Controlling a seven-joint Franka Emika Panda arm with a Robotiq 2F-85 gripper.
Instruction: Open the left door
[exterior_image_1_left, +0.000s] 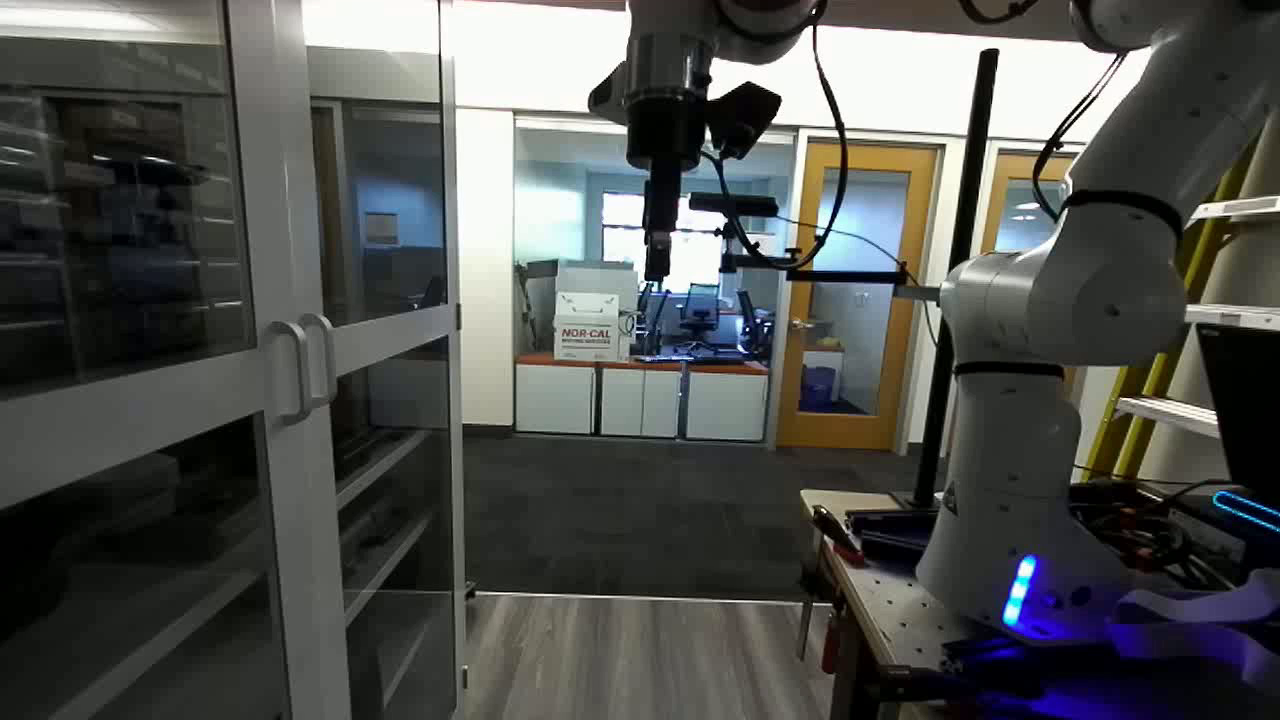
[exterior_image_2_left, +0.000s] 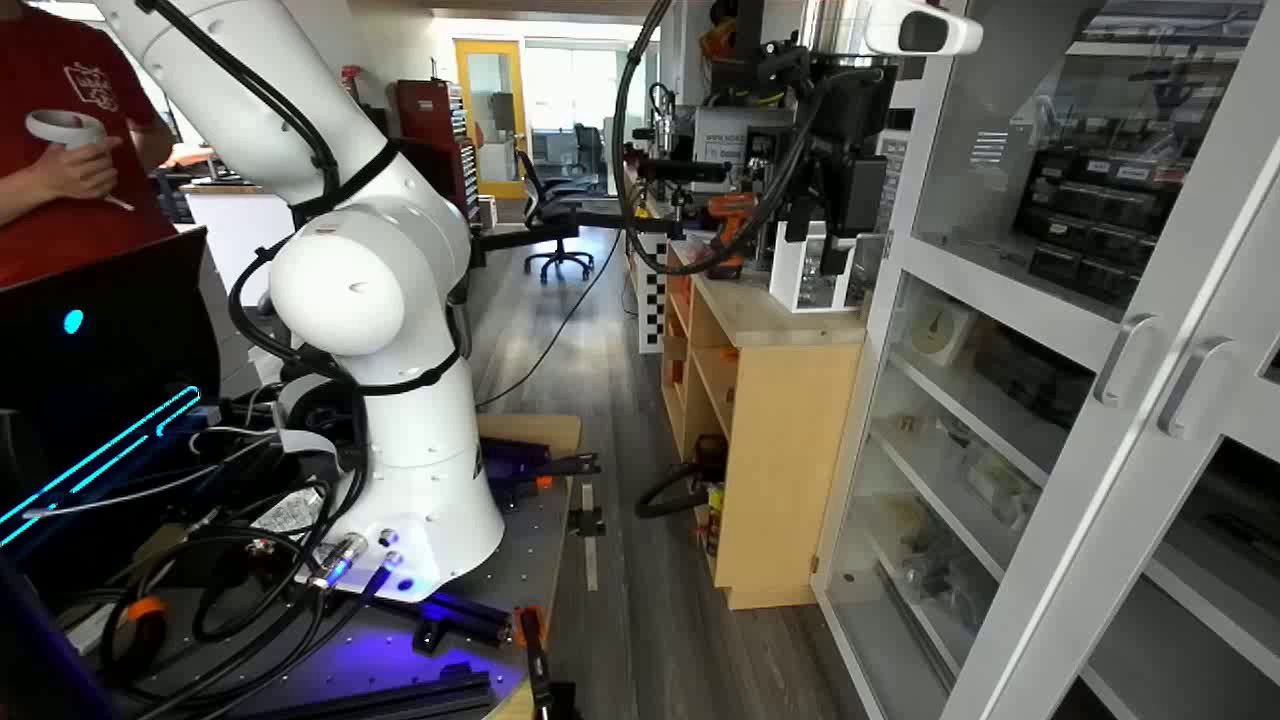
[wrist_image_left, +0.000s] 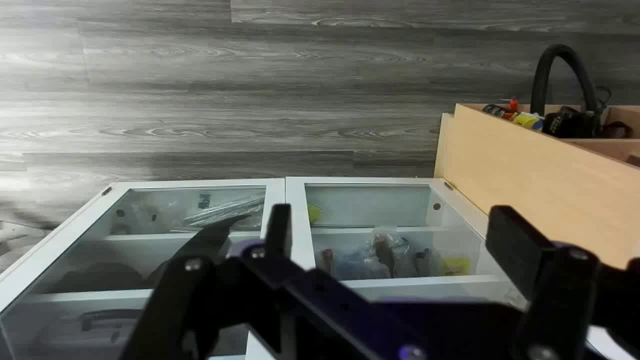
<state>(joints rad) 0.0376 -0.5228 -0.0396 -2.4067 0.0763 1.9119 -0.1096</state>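
The left door is a tall glass leaf with a pale grey-white frame, seen in both exterior views (exterior_image_1_left: 130, 430) (exterior_image_2_left: 1010, 293) and in the wrist view (wrist_image_left: 367, 205). It looks shut against the matching right leaf. Its small edge handle (exterior_image_1_left: 292, 370) stands beside the mid rail and also shows in an exterior view (exterior_image_2_left: 1124, 360); I cannot make it out in the wrist view. My gripper (exterior_image_1_left: 656, 262) points down, apart from the door and in front of it. In an exterior view (exterior_image_2_left: 815, 242) and the wrist view (wrist_image_left: 391, 217) its fingers are spread, with nothing between them.
The right leaf (exterior_image_1_left: 390, 340) has its handle close beside. A wooden counter (exterior_image_2_left: 790, 470) adjoins the left door's hinge side and carries a white box and an orange tool. The arm stands on a table (exterior_image_1_left: 870, 600) with cables. A person in red (exterior_image_2_left: 60, 190) stands behind.
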